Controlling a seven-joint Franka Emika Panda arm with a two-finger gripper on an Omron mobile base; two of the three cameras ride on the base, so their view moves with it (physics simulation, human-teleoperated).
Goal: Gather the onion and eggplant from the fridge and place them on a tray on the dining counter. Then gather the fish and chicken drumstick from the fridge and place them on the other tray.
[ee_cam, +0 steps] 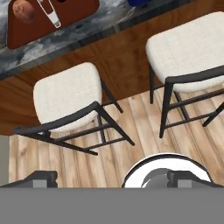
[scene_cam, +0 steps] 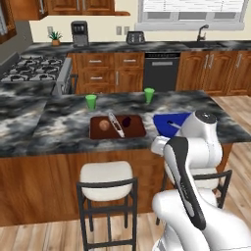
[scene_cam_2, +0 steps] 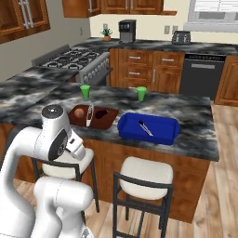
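On the dining counter (scene_cam: 59, 122) lies a brown tray (scene_cam: 137, 130) (scene_cam_2: 109, 122) (ee_cam: 65, 22). It holds a round brown onion (scene_cam: 104, 125) (scene_cam_2: 80, 111) (ee_cam: 25, 11), a dark purple eggplant (scene_cam: 126, 121) (scene_cam_2: 103, 113) and, between them, a pair of silver tongs (scene_cam: 116, 125) (scene_cam_2: 89, 115) (ee_cam: 49, 13). To its right, a blue tray (scene_cam: 164, 120) (scene_cam_2: 162, 132) holds a thin pale thing too small to name. My gripper (ee_cam: 116, 178) is open and empty. It hangs in front of the counter and points down at the stools and floor. The fridge and the chicken drumstick are out of view.
Two white-seated stools (ee_cam: 65, 94) (ee_cam: 192, 48) stand on the wooden floor against the counter front, right under the hand. Two green cups (scene_cam: 91, 101) (scene_cam: 149, 95) stand on the counter behind the trays. Cabinets and dishwasher line the far wall; the stove is along the left wall.
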